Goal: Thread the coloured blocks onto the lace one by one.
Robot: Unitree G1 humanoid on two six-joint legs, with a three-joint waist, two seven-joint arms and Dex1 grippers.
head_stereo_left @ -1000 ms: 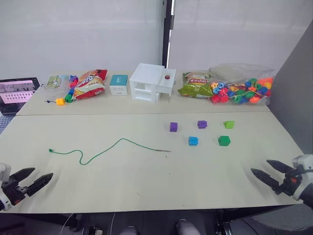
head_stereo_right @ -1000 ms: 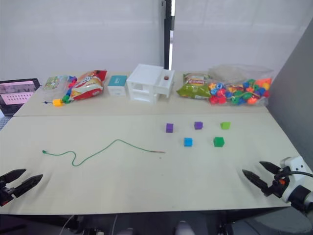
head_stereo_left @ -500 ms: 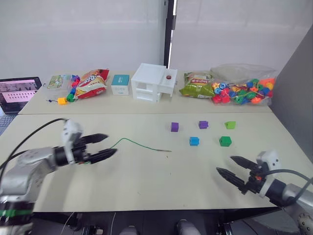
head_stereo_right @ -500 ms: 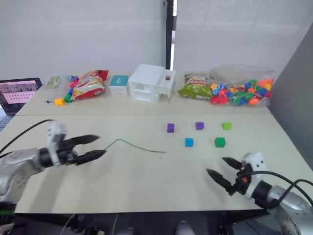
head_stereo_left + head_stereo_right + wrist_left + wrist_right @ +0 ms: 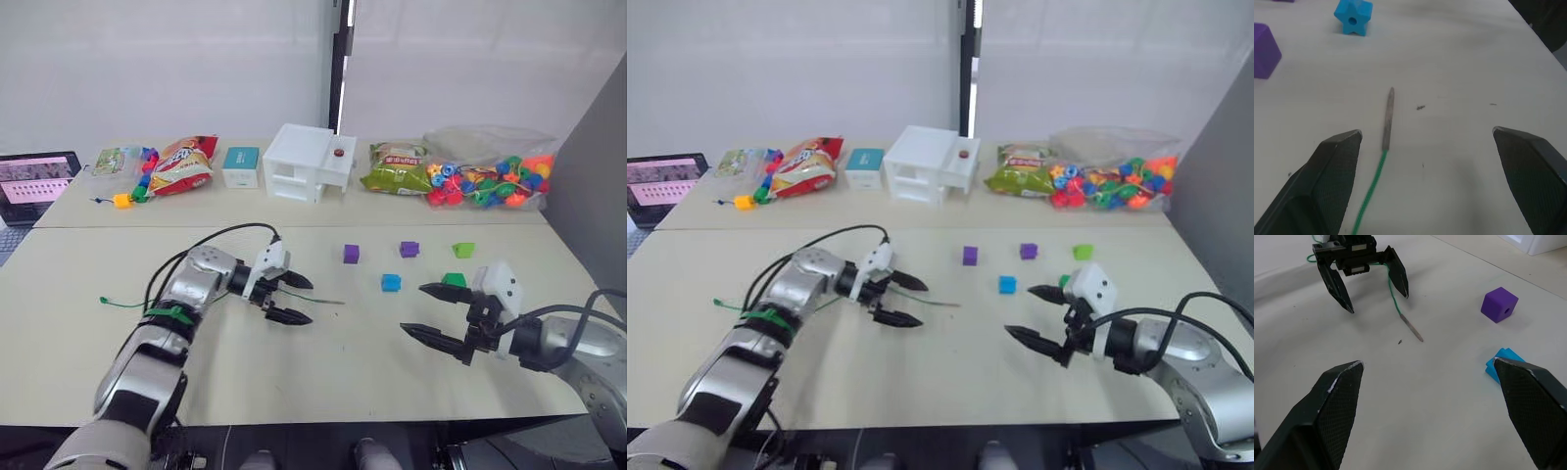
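The lace (image 5: 125,304) lies on the table, and its stiff pale tip (image 5: 1387,117) points toward the blocks. My left gripper (image 5: 309,302) is open, straddling the lace just behind that tip; my arm hides the cord's middle. Two purple blocks (image 5: 351,254) (image 5: 409,249) and a light green one (image 5: 462,250) sit in a far row. The blue block (image 5: 390,283) and the dark green block (image 5: 452,280) lie nearer. My right gripper (image 5: 411,309) hovers open just right of the blue block, holding nothing. The right wrist view takes in the left gripper (image 5: 1378,303) and lace tip (image 5: 1413,328).
Along the back edge stand a white box (image 5: 306,163), a teal box (image 5: 239,166), snack bags (image 5: 182,164), a clear bag of mixed beads (image 5: 485,181) and a laptop (image 5: 34,181). A small yellow cube (image 5: 121,202) lies at the far left.
Both arms have swung in from the table's front corners. The left gripper now reaches the lace tip, and the right gripper has moved left toward the blue block. Nothing was grasped.
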